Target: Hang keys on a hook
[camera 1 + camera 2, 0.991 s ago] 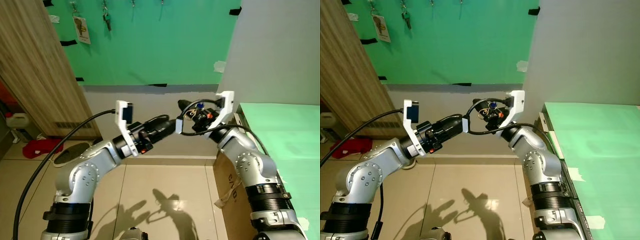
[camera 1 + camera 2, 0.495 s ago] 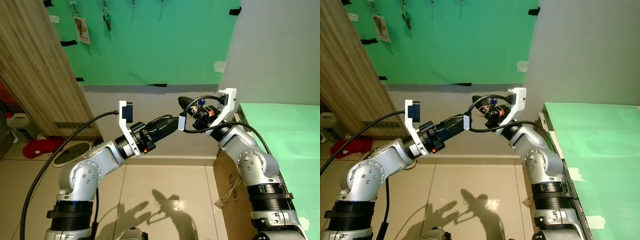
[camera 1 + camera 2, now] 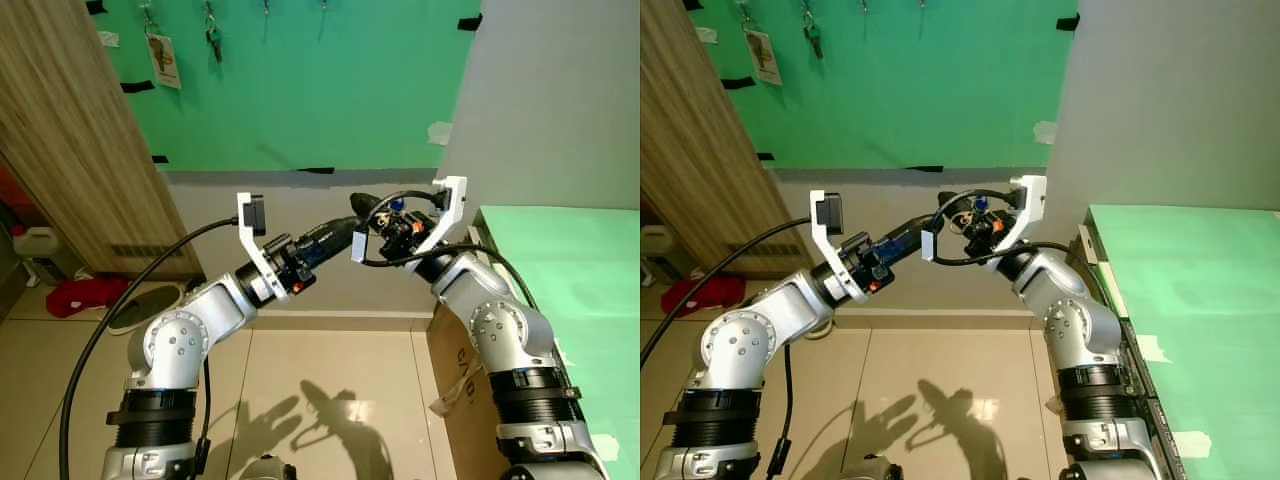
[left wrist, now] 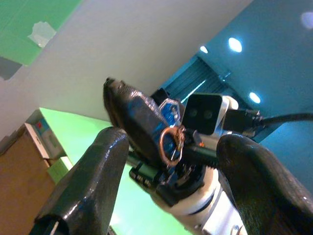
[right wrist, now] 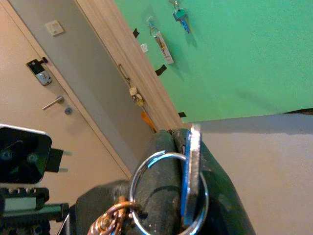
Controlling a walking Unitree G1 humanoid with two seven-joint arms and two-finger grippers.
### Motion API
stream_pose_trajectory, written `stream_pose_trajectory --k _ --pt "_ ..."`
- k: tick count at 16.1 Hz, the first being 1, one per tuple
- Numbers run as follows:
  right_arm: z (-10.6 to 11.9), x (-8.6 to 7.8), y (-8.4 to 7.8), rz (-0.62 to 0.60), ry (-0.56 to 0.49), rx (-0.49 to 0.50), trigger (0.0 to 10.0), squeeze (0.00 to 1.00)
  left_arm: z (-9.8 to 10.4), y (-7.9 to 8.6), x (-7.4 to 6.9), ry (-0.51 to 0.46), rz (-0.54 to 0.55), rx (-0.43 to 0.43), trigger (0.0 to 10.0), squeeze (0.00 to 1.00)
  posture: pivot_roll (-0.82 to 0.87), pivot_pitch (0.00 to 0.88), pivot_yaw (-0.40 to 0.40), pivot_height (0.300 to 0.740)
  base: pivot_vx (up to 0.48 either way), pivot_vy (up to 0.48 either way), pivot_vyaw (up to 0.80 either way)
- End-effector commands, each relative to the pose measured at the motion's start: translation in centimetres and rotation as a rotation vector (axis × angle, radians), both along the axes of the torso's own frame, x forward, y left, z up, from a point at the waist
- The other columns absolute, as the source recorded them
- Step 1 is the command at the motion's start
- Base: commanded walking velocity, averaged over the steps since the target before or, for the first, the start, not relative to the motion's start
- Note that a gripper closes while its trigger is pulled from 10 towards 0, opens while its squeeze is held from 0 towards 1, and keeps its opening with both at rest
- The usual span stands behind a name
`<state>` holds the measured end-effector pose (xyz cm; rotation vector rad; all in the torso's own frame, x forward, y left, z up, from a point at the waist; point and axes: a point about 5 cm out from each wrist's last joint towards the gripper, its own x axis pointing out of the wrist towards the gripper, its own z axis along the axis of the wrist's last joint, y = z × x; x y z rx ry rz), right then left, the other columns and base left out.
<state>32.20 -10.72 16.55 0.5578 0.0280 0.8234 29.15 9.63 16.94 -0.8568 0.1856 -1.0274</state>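
My right gripper [image 3: 362, 205] is raised in front of me and shut on a bunch of keys [image 3: 397, 211]: a silver ring [image 5: 146, 169], a blue-headed key [image 5: 189, 181] and a copper ring [image 4: 171, 144]. My left gripper [image 3: 350, 228] is open and reaches up to the right gripper's tip; in the left wrist view its two fingers [image 4: 105, 166] stand wide apart on either side of the keys, not touching them. High on the green wall [image 3: 330, 90] is a row of hooks; one carries a key [image 3: 214, 42], another a tag [image 3: 163, 58], and the hooks [image 3: 266, 8] to the right of them are bare.
A wooden panel [image 3: 70, 150] stands at the left and a grey wall [image 3: 540, 100] at the right. A green tabletop [image 3: 570, 270] and a cardboard box [image 3: 455, 375] are close on the right. A red cloth [image 3: 85, 293] and a white jug [image 3: 35, 240] lie on the tiled floor at the left.
My left arm has lifted and stretched forward, bringing its open fingers up to the right gripper's tip. The right gripper has kept the keys and shifted slightly left.
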Motion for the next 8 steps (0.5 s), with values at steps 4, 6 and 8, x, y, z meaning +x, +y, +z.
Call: stream_pose_trajectory --k 4,6,8 --pt "0.16 -0.33 0.41 0.015 -0.001 0.008 0.0 0.0 0.39 -0.09 0.41 0.013 0.0 -0.019 10.0 0.0 -0.01 0.0 0.09 0.708 0.0 0.0 0.0" --pt "0.16 -0.35 0.67 0.019 0.002 0.013 0.0 0.0 0.36 -0.25 0.37 0.022 -0.015 -0.024 10.0 0.0 -0.01 0.0 0.094 0.708 0.0 0.0 0.0" --pt "0.38 -0.24 0.9 0.016 -0.002 0.021 0.0 0.0 0.0 -0.43 0.35 0.039 -0.024 -0.01 10.0 0.0 -0.01 0.001 0.098 0.708 0.0 0.0 0.0"
